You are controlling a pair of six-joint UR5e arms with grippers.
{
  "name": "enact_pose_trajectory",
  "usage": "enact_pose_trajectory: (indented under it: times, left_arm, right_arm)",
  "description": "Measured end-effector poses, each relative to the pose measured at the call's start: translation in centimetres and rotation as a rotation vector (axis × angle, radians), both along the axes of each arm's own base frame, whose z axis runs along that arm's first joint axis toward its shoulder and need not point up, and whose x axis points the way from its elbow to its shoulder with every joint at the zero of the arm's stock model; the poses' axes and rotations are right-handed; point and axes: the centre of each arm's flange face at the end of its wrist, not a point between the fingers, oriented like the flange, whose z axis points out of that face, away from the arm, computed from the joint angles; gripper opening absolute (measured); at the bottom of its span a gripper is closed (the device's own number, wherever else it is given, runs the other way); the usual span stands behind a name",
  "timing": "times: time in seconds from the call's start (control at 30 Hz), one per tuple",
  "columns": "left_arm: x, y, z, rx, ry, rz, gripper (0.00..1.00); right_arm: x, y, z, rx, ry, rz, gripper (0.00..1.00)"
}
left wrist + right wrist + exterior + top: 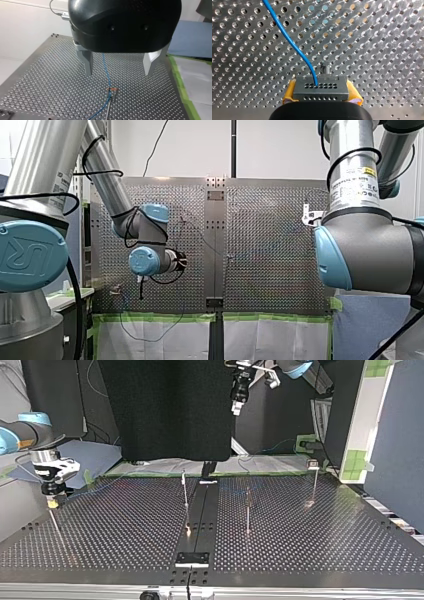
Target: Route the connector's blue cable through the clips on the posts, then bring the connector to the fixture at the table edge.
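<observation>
The right arm [22, 435] is down at the edge of the surface [310, 560], at the top view's left. Its jaws clamp the grey connector [321, 88] between yellow pads [290, 93]. The blue cable [292, 45] leaves the connector's face and runs off across the perforated plate. The left arm [295, 366] hangs high over the far side, its jaws spread wide and holding nothing. Beneath them the cable appears to pass through a clip [112, 88] on top of a thin post [107, 110].

To my eye the routing looks mostly done and delivery is what remains, though I cannot tell whether the cable sits in every clip.

The main worry is tension. If the right arm draws the connector further than the slack allows, the cable could pull taut, pop out of a clip or bend one of those slender posts. The left jaws are too far up to catch it.

The second worry is the grip. A sideways tug from the cable could twist the connector between the pads. It would then meet the pale bracket [309, 215], which I take for the fixture, crooked and jam there. How close the two are, I cannot tell.
</observation>
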Motion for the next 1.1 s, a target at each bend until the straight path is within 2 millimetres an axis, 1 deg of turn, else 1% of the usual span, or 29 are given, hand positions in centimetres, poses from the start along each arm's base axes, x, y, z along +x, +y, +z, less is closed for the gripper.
enact_pose_trajectory:
  times: [1.1]
  left_arm:
    - [0.18,-0.11,0.14,-0.009,-0.014,0.0,1.0]
  right_arm:
    - [0.0,0.0,0.0,0.0,0.0,0.0,0.09]
